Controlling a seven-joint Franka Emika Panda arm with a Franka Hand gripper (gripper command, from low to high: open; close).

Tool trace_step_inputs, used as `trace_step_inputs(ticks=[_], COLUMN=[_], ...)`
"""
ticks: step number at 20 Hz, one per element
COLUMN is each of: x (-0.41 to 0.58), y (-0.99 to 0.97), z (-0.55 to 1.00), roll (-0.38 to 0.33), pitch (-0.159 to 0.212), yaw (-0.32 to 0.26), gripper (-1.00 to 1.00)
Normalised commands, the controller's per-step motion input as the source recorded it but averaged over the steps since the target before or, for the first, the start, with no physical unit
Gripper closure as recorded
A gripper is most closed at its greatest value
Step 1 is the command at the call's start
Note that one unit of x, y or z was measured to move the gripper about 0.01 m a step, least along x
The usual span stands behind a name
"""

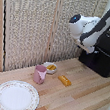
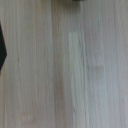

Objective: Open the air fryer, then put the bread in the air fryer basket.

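Observation:
The black air fryer [image 1: 105, 57] stands on the wooden table at the exterior view's right. The white arm reaches down in front of its upper left corner. My gripper [image 1: 88, 49] is a dark blur at the arm's end against the fryer's front, so its jaws cannot be read. The air fryer handle and the basket cannot be told apart from the dark front. The golden-brown bread [image 1: 64, 80] lies on the table left of the fryer, well apart from the gripper. The wrist view holds only wood, with a dark sliver [image 2: 75, 1] at one edge.
A pink mug [image 1: 39, 74] stands left of the bread. Behind it is a small white bowl [image 1: 50, 67] with yellow food. A patterned plate [image 1: 15, 96] lies at the front left. A woven screen backs the table. A dark shape [image 2: 2, 47] cuts into the wrist view's edge.

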Motion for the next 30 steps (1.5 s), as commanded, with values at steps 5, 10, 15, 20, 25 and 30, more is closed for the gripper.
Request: trace_step_inputs(ticks=[5, 10, 15, 20, 25, 30], x=[-0.041, -0.213, -0.446, -0.353, 0.063, 0.273], y=[-0.54, -0.56, -0.49, -0.44, -0.47, -0.37], z=[-0.16, -0.10, 0.00, -0.01, -0.13, -0.07], roll=[-0.177, -0.124, -0.084, -0.073, -0.020, 0.050], pitch=[0.000, 0.038, 0.104, 0.124, 0.087, 0.065], yaw=[0.155, 0.137, 0.103, 0.076, 0.124, 0.130], gripper=[-1.00, -1.00, -1.00, -1.00, -1.00, -1.00])
